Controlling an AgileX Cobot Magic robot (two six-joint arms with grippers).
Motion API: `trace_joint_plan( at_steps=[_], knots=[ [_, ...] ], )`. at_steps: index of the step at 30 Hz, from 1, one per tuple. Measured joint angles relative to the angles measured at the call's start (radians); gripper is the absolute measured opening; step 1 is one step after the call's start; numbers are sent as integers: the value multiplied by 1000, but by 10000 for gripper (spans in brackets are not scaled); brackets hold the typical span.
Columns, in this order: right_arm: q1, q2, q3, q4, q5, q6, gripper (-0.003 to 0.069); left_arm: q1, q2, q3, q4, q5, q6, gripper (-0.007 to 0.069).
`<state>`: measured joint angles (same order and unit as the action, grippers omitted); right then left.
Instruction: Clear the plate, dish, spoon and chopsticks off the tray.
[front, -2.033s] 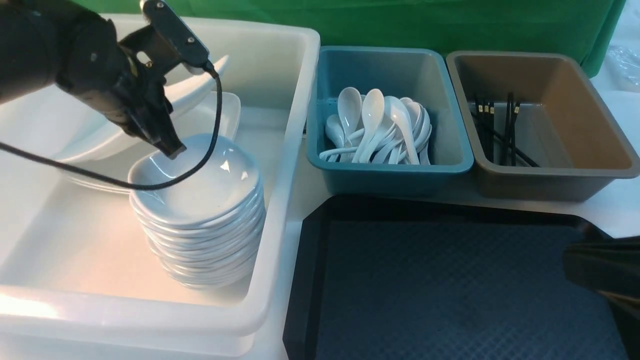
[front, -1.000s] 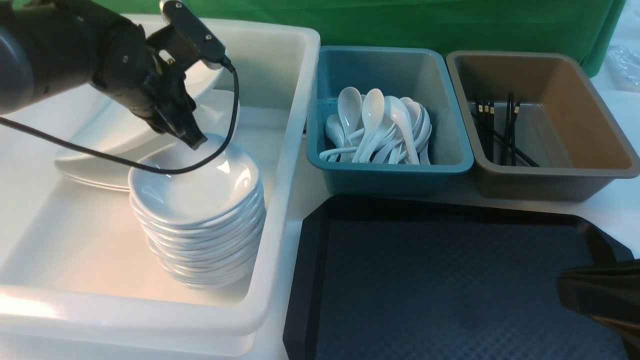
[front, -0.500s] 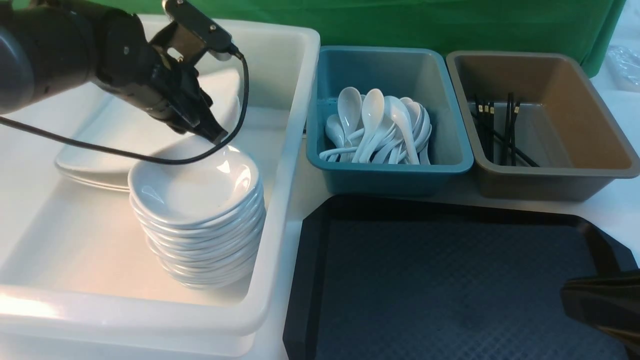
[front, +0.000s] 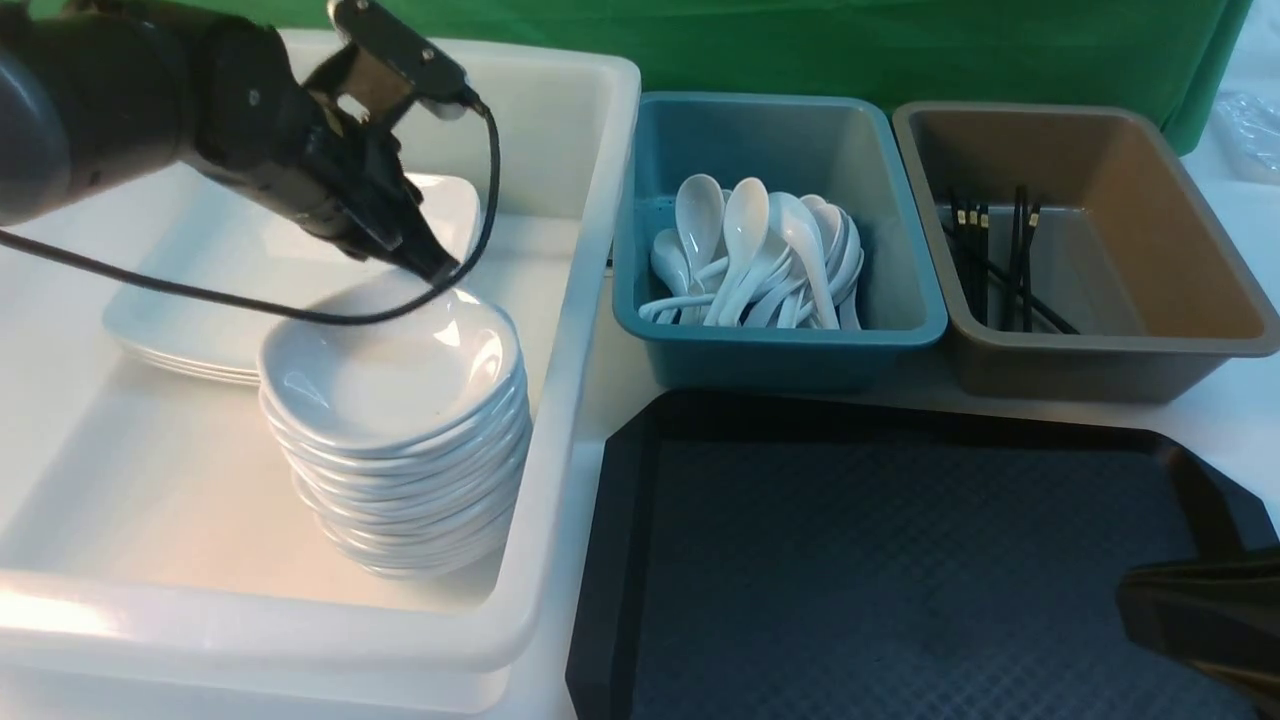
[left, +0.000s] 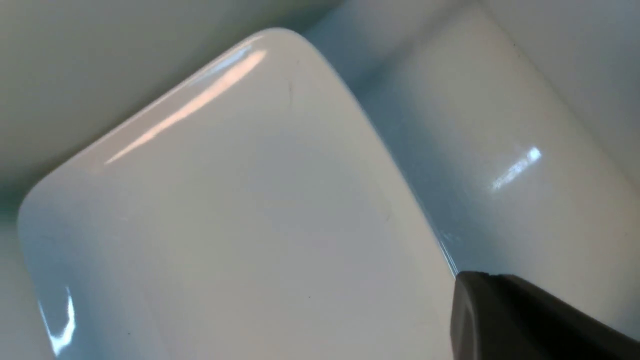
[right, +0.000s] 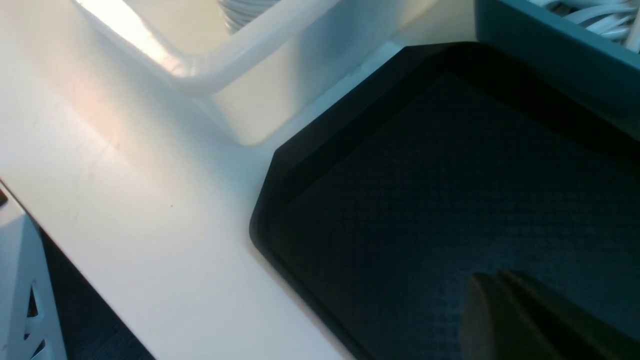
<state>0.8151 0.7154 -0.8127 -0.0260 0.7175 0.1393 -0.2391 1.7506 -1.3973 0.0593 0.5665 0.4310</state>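
Lying flat in the big white tub (front: 560, 330), the plate (front: 240, 250) sits on top of a few other plates, toward the far side. It is off the tray (front: 900, 560) and in its new home. Just in front of it stands a tall pile of small bowls, and the top dish (front: 390, 375) is there too. White spoons (front: 760, 250) fill the teal bin (front: 780, 350), and black chopsticks (front: 990, 260) lie in the brown bin (front: 1100, 360). All I can see of the tray is bare dark floor.

The left claw (front: 435, 268) hangs right over the near right corner of the plate, its tip just above the far edge of the bowl pile. Its two fingers are pressed together with nothing between them. In the left wrist view only a dark tip shows next to the plate's edge, and the plate lies free.

The right claw (right: 505, 310) hangs well above the near right corner of the tray, also squeezed together and holding nothing.

So the plate lies behind and below the left claw, on the side away from the tray. I think the job looks done, and the left arm, the nearer one, only needs to lift up and come back without bumping the bowls.
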Motion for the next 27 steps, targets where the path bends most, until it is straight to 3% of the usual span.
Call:
trace_joint_plan(
  at_steps=[8, 11, 15, 27],
  knots=[
    [0, 0, 0, 0, 0, 1, 41, 0, -299, 79, -231, -63, 40, 20],
    [0, 0, 0, 0, 0, 3, 46, 0, -483, 206, -358, -133, 115, 20],
    [0, 0, 0, 0, -3, 9, 53, 0, -693, 404, -427, -220, 161, 20],
    [0, 0, 0, -1, -7, 11, 20, 0, -1249, 958, -573, -514, 174, 20]
  ],
)
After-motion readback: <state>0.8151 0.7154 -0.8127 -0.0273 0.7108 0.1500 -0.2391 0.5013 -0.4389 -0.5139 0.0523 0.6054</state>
